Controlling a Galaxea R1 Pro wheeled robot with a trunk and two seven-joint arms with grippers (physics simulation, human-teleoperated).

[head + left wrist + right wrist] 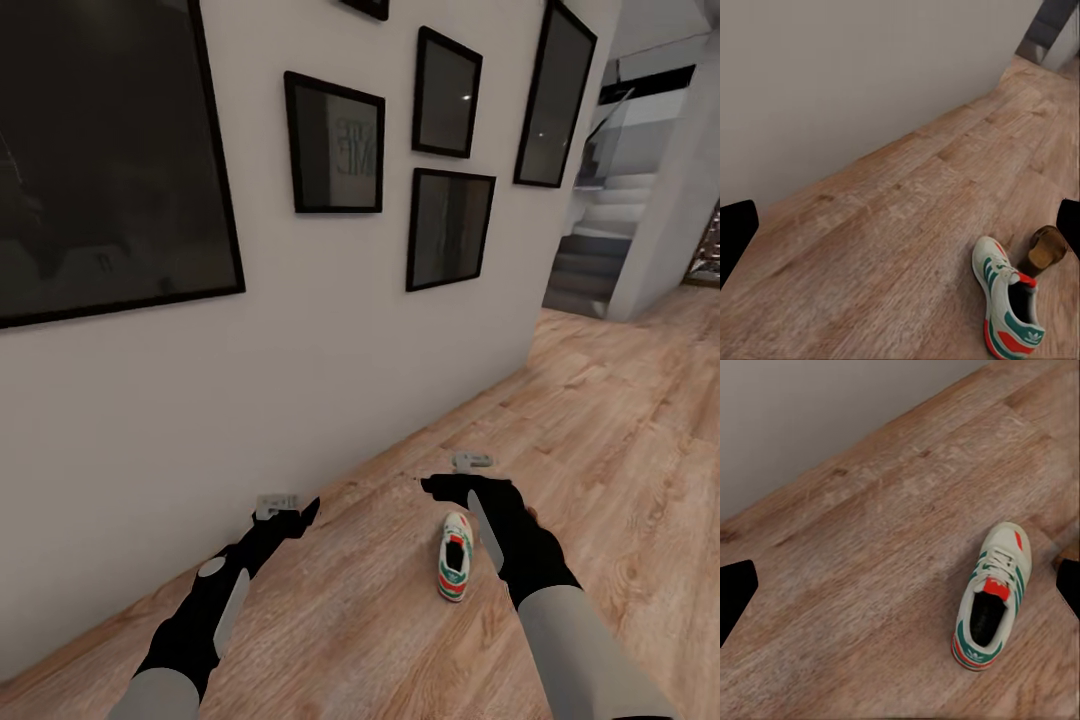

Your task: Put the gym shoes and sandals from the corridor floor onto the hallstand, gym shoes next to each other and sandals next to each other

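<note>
Nearest us, our right gripper (pixel 440 487), fingers spread wide and holding nothing, hovers high above and to one side of a white gym shoe (pixel 455 570) lying on the wood floor (pixel 620 440) w/ a brown sandal (pixel 1046 250) beside it; we should prob. lower straight over the shoe's middle before closing.
</note>
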